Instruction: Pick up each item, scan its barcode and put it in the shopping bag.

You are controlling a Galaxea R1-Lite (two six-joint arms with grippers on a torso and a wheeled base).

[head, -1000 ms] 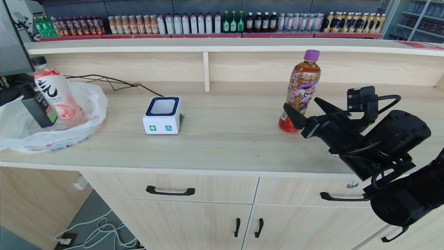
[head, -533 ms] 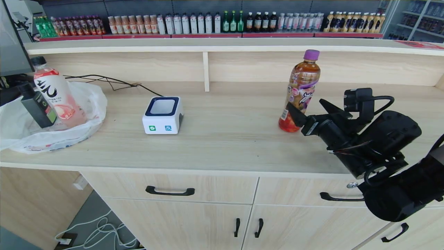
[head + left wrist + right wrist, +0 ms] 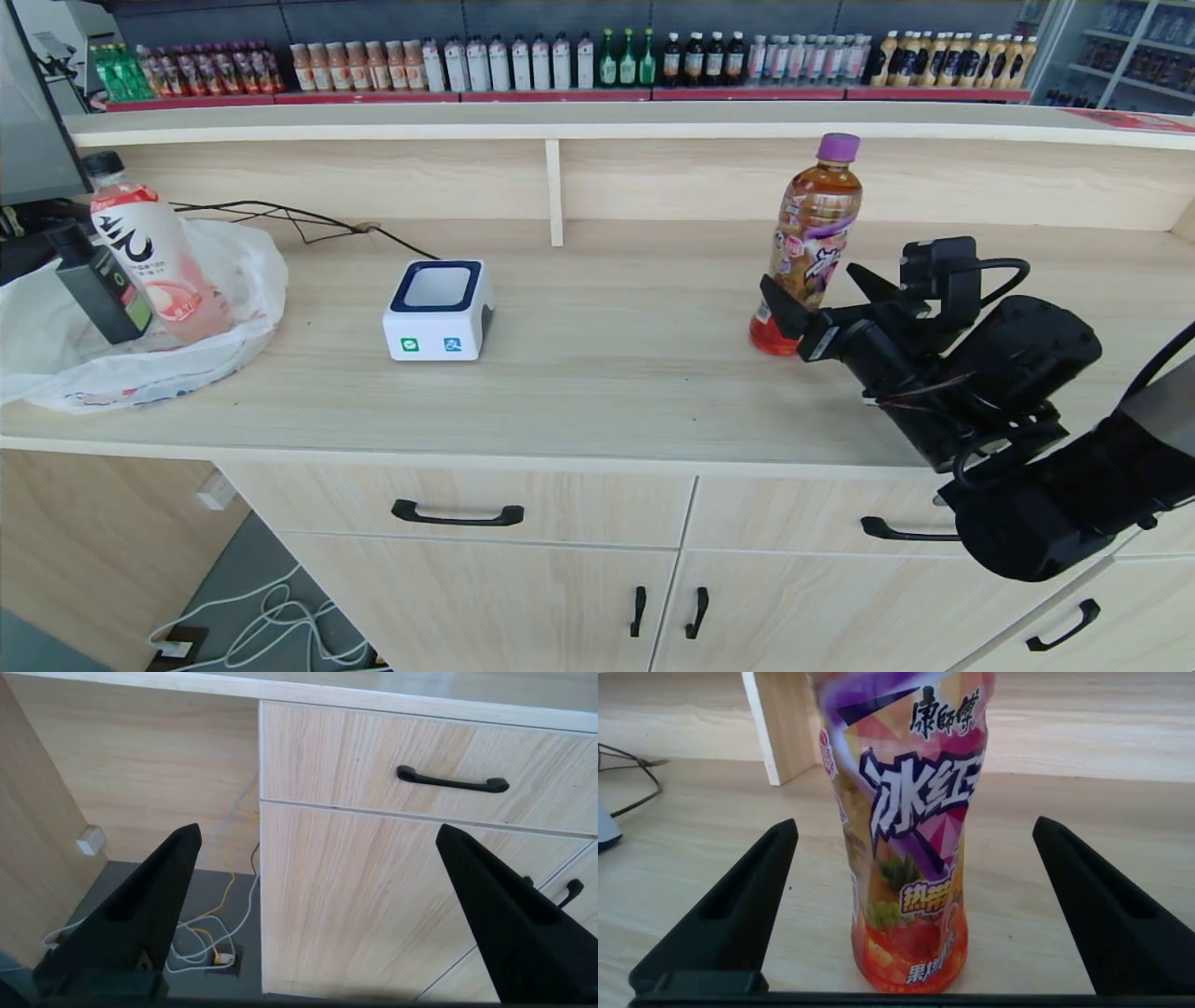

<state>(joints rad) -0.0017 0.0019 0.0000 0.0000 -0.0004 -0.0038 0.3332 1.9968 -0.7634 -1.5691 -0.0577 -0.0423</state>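
Standing upright on the wooden counter (image 3: 607, 392): tea bottle (image 3: 814, 224), framed by the wide-open right gripper (image 3: 810, 282).
Shopping bag (image 3: 238, 271), white and crumpled open, lies at the counter's far left. A pink drink bottle (image 3: 154, 257) and a dark box (image 3: 103, 289) stand in it. Left gripper (image 3: 318, 835) hangs below counter level facing the cabinet doors (image 3: 355, 905), fingers wide apart, empty. Right gripper's fingers are spread either side of the tea bottle's lower half, gripping nothing. Scanner (image 3: 439, 308), a small white cube, sits between bag and tea bottle, apart from both.
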